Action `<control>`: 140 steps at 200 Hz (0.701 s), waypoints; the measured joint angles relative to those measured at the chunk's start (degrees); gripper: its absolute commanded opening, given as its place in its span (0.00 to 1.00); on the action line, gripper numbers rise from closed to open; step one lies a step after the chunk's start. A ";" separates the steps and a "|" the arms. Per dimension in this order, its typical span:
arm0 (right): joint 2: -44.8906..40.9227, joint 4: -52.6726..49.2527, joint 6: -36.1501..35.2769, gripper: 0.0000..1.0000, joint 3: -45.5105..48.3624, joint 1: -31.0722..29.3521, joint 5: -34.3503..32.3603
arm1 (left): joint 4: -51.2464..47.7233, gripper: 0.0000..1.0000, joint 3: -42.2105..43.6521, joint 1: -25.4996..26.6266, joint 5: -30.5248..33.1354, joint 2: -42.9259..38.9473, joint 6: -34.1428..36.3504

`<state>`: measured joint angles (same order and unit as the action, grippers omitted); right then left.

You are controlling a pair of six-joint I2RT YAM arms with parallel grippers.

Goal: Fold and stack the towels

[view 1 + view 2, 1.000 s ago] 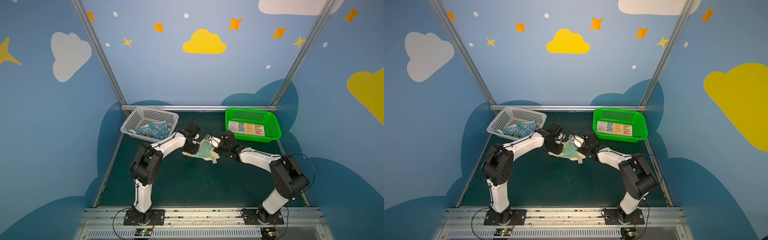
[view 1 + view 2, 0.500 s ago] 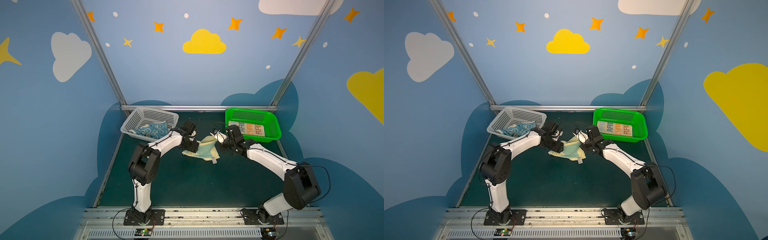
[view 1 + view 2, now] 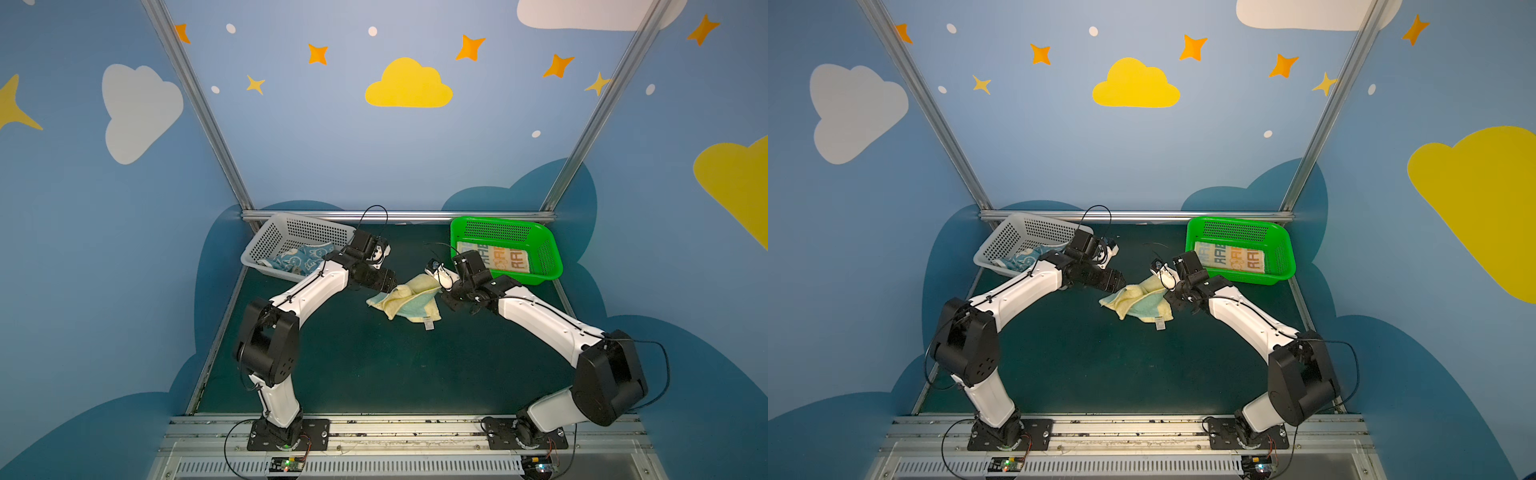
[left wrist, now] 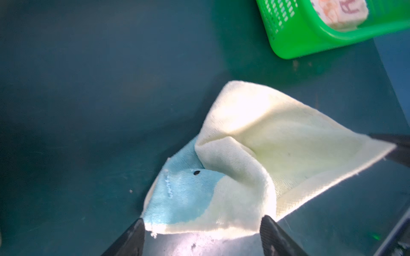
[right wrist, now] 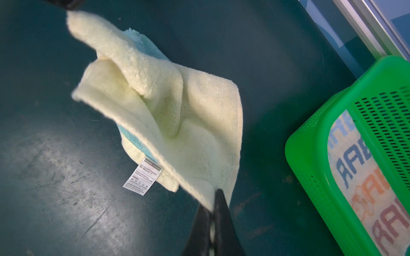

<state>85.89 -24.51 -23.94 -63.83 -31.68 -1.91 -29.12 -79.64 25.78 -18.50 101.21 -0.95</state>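
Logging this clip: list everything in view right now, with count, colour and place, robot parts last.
yellow towel: one, pale yellow with teal, rumpled on the mat between the arms
care label: one, white, at the yellow towel's edge, lying on the mat
striped towel: one, orange, blue and white with lettering, flat in the green basket
blue towel: one, blue and cream, bunched in the grey basket
green basket: one, green, back right of the mat
grey basket: one, pale grey, back left of the mat
mat: one, dark green, covering the table
left gripper: one, black fingers apart, at the yellow towel's near end
right gripper: one, black fingers shut on a lifted corner of the yellow towel
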 measured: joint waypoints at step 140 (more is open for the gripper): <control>0.33 -3.85 1.11 0.00 -5.33 -0.02 0.15 | 19.12 0.71 22.91 14.97 5.40 -18.29 9.25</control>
<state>86.21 -28.36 -22.83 -69.17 -31.70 -1.76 -10.00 -56.73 40.75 -13.10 82.91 8.29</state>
